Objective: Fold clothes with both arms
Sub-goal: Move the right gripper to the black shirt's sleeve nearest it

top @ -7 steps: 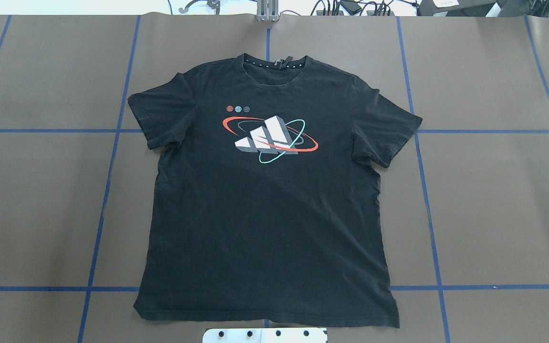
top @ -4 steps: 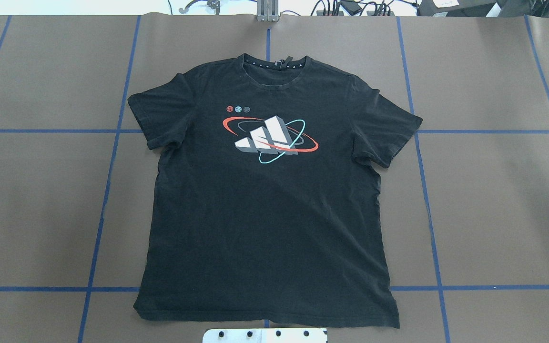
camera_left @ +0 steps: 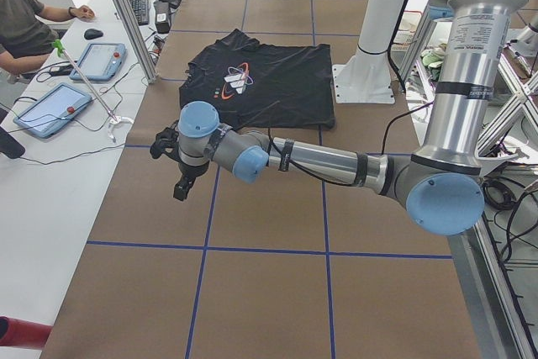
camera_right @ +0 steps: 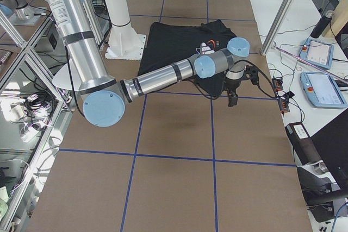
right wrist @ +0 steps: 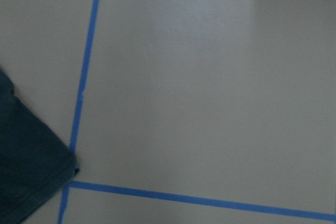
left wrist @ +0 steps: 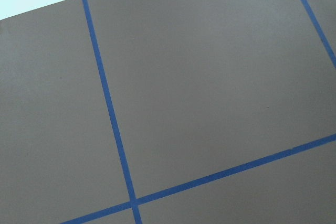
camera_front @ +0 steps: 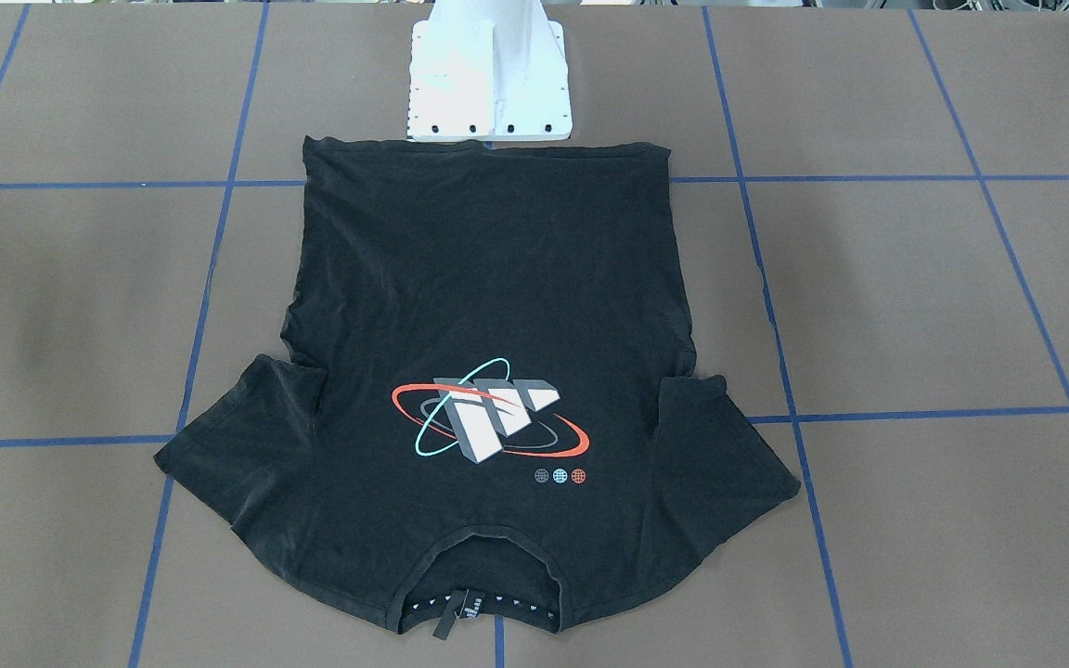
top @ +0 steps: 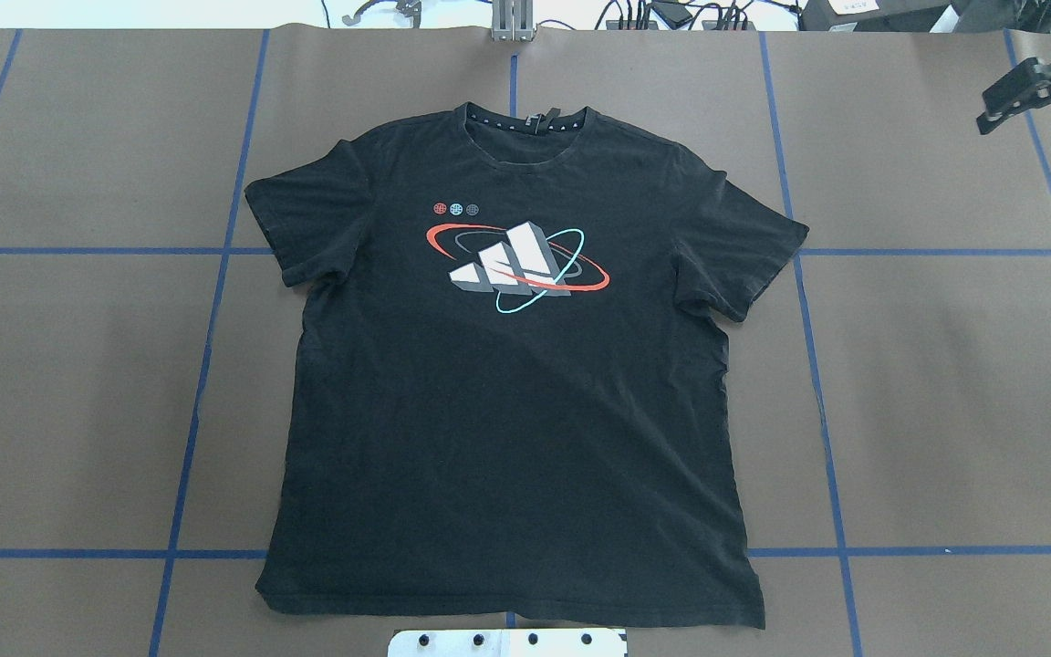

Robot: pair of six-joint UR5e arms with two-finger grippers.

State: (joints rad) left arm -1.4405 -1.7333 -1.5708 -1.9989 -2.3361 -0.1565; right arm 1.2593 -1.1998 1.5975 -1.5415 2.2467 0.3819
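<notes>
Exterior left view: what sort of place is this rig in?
Most likely a robotics lab workcell: a table marked with a blue tape grid, a person seated at a side bench with teach pendants, and the left arm extended over the table.

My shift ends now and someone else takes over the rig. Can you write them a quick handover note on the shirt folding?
Left end effector: hangs over bare table on the robot's left, clear of the T-shirt; open or shut cannot be told.
Right end effector: looks open and empty, above the table's far right, clear of the T-shirt.
T-shirt: spread flat, graphic up, collar away from the robot, hem by the white base.
Done: no fold made.
Left: bring both arms in, grasp, fold.
</notes>
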